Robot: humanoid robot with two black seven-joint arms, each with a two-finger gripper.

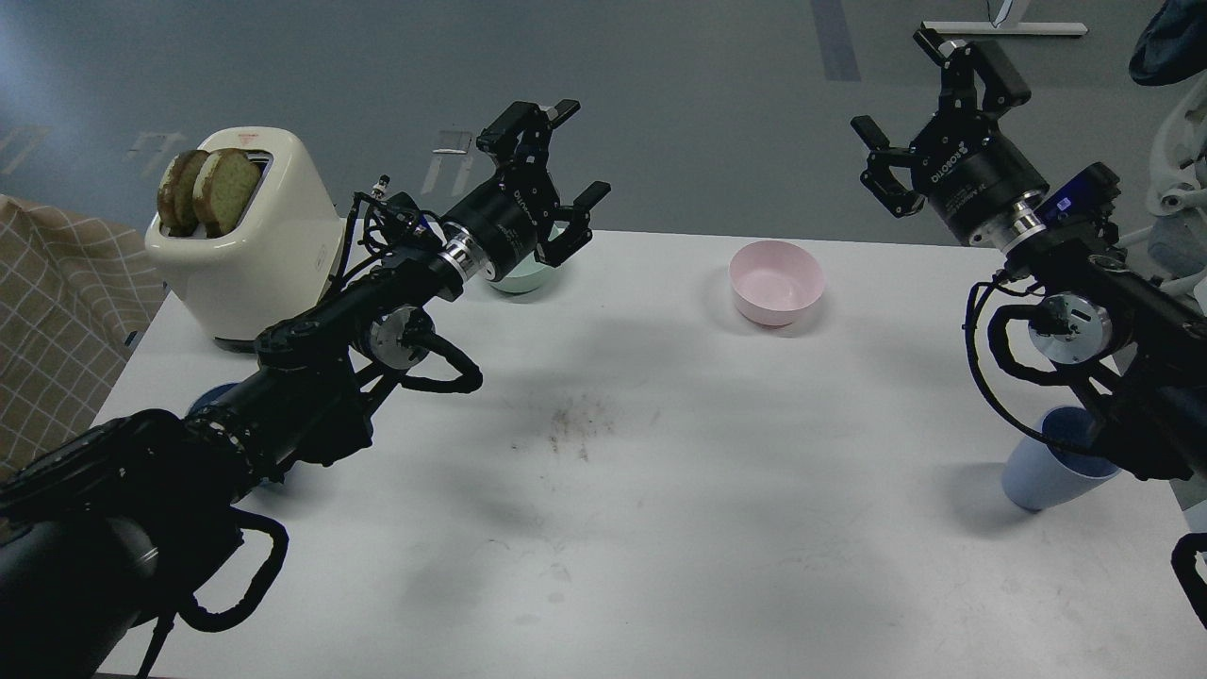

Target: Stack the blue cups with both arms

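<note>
One blue cup [1042, 471] stands upright near the table's right edge, its rim partly covered by my right arm. A sliver of a second blue cup [208, 399] shows at the left edge, mostly hidden behind my left arm. My left gripper [556, 160] hangs open and empty above the far left of the table, over the mint-green bowl. High over the far right corner, my right gripper [929, 90] is also open and empty, well above and behind its cup.
A mint-green bowl [524, 277] sits half hidden behind the left gripper. A pink bowl [775, 281] stands at the far centre-right. A cream toaster [247, 255] with bread slices occupies the far left corner. A checked cloth [52, 321] lies to the left of the white table [613, 490].
</note>
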